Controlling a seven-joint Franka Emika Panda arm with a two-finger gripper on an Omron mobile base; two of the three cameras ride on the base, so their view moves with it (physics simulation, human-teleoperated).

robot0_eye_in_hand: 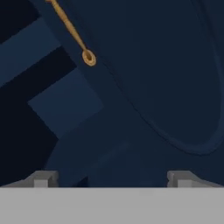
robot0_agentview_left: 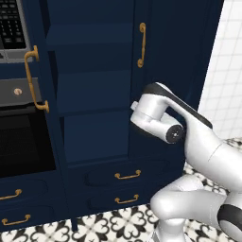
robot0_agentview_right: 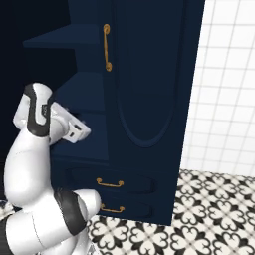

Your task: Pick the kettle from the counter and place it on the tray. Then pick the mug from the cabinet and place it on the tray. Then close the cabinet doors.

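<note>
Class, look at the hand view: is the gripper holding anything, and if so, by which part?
Nothing is held. The gripper is open, its fingertips wide apart and empty, facing the right cabinet door below its brass handle.

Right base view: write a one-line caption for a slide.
Robot arm reaches toward a navy cabinet's right door, shelves exposed on the left.

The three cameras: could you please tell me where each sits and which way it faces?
Left base view: behind the arm's left, facing the cabinet shelves; arm at lower right.
Right base view: behind its right, facing the right cabinet door; arm at lower left.
Hand view: on the hand, close to that door; open pincer tips below.
Shared: the door's brass handle.
</note>
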